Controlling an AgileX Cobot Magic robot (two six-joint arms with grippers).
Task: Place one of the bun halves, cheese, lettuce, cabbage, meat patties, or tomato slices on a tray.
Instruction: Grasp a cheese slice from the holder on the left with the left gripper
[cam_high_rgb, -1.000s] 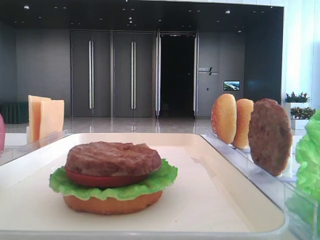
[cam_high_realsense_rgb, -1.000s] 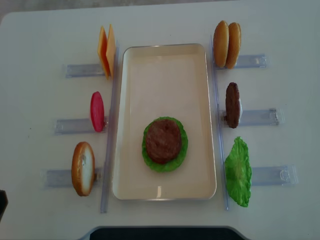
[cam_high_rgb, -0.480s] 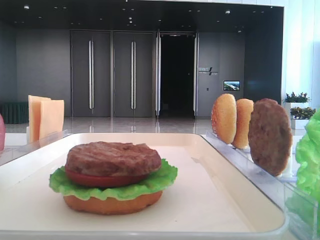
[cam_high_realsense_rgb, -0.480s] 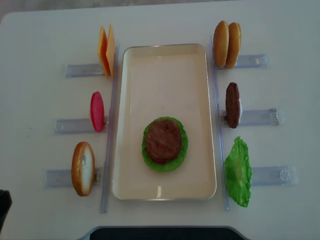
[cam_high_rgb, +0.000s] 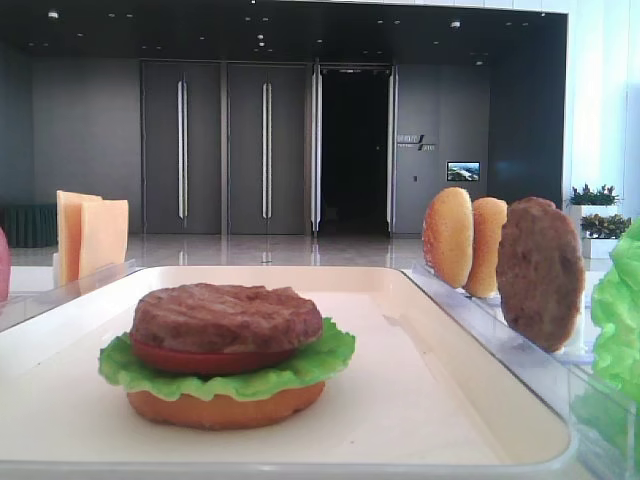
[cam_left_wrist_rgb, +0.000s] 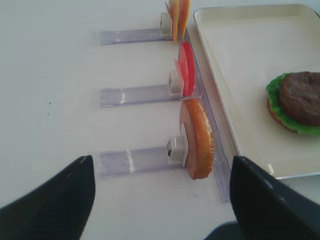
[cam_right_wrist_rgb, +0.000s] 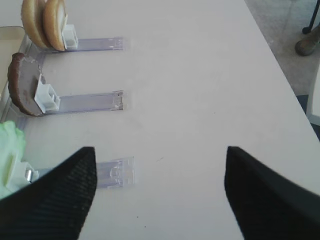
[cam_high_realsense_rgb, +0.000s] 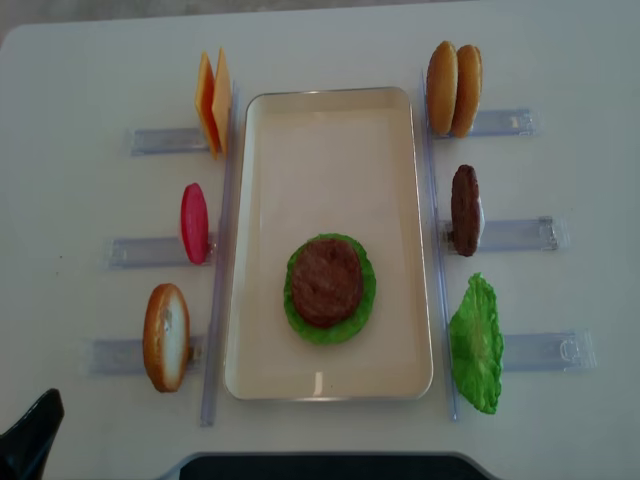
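The left gripper (cam_left_wrist_rgb: 160, 200) is standing with its jaws spread wide and holding nothing, its two dark fingers (cam_left_wrist_rgb: 47, 205) framing the lower corners of the left wrist view. From overhead, one black fingertip is now poking further into the bottom-left corner than a second ago, when only a sliver was showing at that edge. The right gripper (cam_right_wrist_rgb: 160, 192) is likewise gaping wide and empty above the bare table (cam_right_wrist_rgb: 200, 75).

Nothing else is shifting between the frames. On the tray (cam_high_realsense_rgb: 330, 150) a stack is sitting toward the near end: a bun half (cam_high_rgb: 222, 408) at the bottom, lettuce (cam_high_realsense_rgb: 300, 325), a tomato slice (cam_high_rgb: 200, 358) and a meat patty (cam_high_realsense_rgb: 326, 280) on top. From overhead the patty and the leaf are hiding the bun and tomato.

Standing on edge in clear racks (cam_high_realsense_rgb: 160, 140) left of the tray are two cheese slices (cam_high_realsense_rgb: 212, 98), a tomato slice (cam_high_realsense_rgb: 194, 222) and a bun half (cam_high_realsense_rgb: 166, 336); right of it, two bun halves (cam_high_realsense_rgb: 453, 88), a patty (cam_high_realsense_rgb: 464, 208) and a lettuce leaf (cam_high_realsense_rgb: 477, 345). The low front view is cutting off that leaf at the right edge and the red slice at the left.
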